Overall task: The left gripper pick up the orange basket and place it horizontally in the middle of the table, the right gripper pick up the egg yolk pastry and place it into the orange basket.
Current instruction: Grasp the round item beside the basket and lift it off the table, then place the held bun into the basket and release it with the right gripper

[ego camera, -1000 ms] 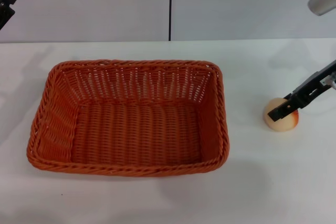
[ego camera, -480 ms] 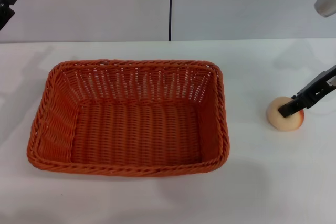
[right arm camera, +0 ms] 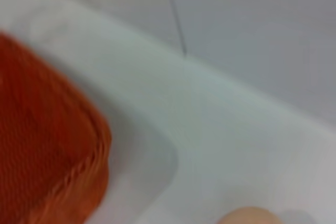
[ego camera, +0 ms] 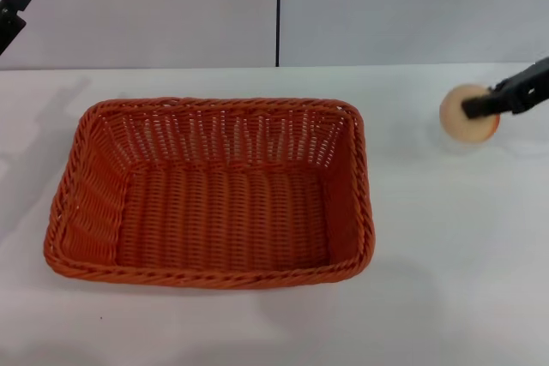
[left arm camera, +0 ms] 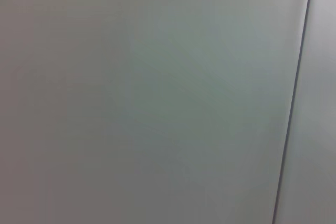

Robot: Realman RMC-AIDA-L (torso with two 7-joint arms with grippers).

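Observation:
The orange basket (ego camera: pixel 210 190) lies lengthwise across the middle of the white table (ego camera: pixel 446 280), empty inside. At the far right, my right gripper (ego camera: pixel 474 109) is shut on the egg yolk pastry (ego camera: pixel 458 123), a cream ball with an orange-red edge, and holds it lifted off the table, apart from the basket. In the right wrist view a corner of the basket (right arm camera: pixel 47 145) shows, and the top of the pastry (right arm camera: pixel 249 216) peeks in at the frame edge. My left gripper (ego camera: pixel 10 4) is raised at the far left, away from the basket.
A grey wall with a dark vertical seam (ego camera: pixel 278 10) stands behind the table. The left wrist view shows only that wall (left arm camera: pixel 157 98). Bare tabletop lies in front of and to the right of the basket.
The right gripper has risen and moved back with the pastry, which was resting on the table before. The basket and the left arm have not moved.

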